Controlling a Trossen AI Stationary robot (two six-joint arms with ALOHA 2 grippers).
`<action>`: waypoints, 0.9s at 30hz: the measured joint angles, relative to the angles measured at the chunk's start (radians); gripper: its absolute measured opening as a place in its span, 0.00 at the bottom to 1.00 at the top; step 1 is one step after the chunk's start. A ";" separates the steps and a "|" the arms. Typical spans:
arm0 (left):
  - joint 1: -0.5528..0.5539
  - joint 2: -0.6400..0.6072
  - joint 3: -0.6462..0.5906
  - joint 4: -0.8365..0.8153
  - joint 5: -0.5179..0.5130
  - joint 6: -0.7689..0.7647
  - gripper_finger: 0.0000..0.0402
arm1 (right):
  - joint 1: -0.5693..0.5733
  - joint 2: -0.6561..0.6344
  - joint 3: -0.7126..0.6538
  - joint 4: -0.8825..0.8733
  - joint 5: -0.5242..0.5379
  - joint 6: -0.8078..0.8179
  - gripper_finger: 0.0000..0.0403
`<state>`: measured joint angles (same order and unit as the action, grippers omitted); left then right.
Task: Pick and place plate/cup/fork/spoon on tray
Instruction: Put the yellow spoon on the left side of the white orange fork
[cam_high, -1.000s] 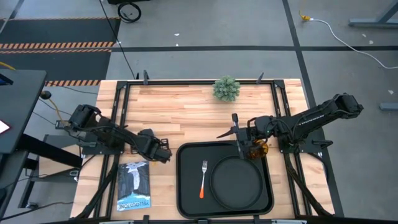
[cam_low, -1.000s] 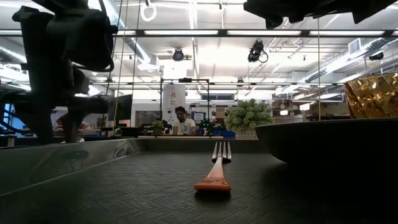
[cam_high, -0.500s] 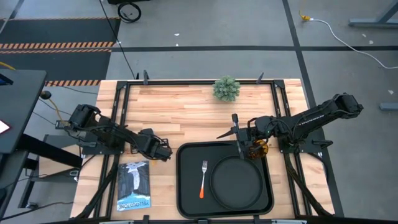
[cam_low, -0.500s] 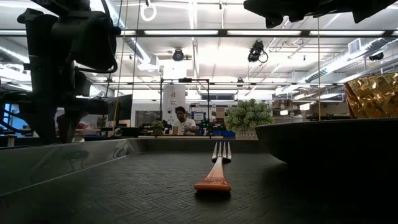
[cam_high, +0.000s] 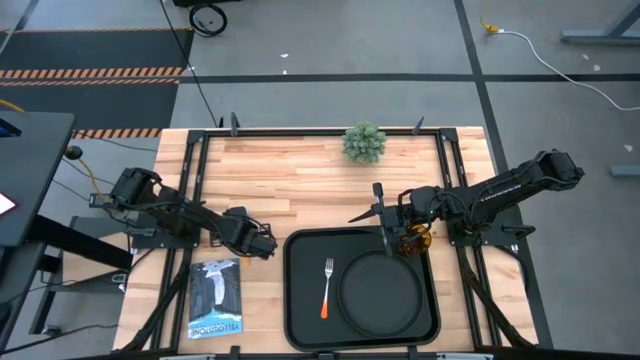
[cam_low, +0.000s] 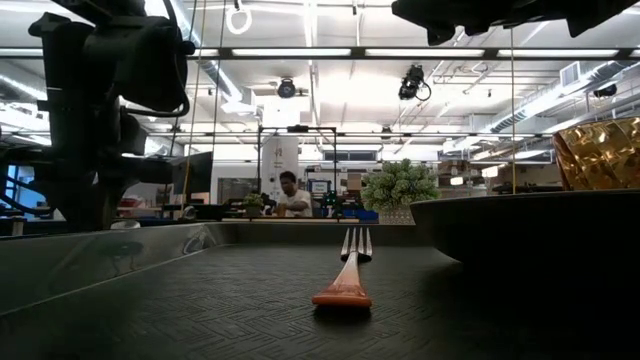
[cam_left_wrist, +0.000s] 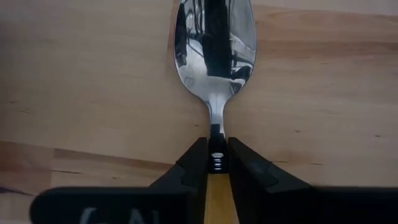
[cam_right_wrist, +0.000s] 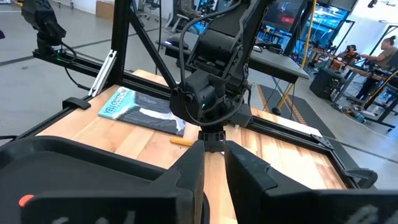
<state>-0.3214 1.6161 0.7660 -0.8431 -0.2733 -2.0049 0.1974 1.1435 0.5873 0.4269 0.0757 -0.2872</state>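
Observation:
The black tray (cam_high: 300, 300) lies at the table's near middle. On it are the round black plate (cam_high: 380, 290) and the fork (cam_high: 327, 287), which lies left of the plate, tines toward the far edge. The amber cup (cam_high: 412, 240) stands at the tray's far right corner, under my right arm's wrist. My right gripper (cam_right_wrist: 214, 149) is slightly open and empty above the tray's far edge, pointing toward the table's left. My left gripper (cam_high: 260, 244) is just left of the tray, shut on the spoon (cam_left_wrist: 214, 43). My left gripper pinches the spoon between its two fingers where the silver neck meets the orange handle (cam_left_wrist: 215, 163). The fingers point down from above and lie across the spoon. The spoon is level just over the wood, and its handle end (cam_right_wrist: 180, 142) sticks out behind the fingers. I cannot tell whether it touches the table.
A green potted plant (cam_high: 364, 142) stands at the table's far middle. A blue-and-black booklet (cam_high: 215, 298) lies near the front left, beside the tray. A person (cam_low: 292, 195) sits in the room beyond the table.
My left gripper has closed on the spoon.

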 joint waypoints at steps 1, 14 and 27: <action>0.000 0.000 0.002 -0.002 0.000 0.001 0.14 | 0.000 0.000 0.000 -0.001 0.000 0.000 0.17; -0.004 0.004 0.119 -0.144 -0.009 0.040 0.15 | 0.000 0.000 0.000 -0.003 0.001 0.000 0.17; -0.004 0.003 0.305 -0.083 -0.187 0.179 0.14 | 0.000 0.000 0.000 -0.035 0.002 0.002 0.17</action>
<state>-0.3256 1.6192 1.0706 -0.9266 -0.4602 -1.8255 0.1970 1.1435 0.5873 0.3924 0.0780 -0.2857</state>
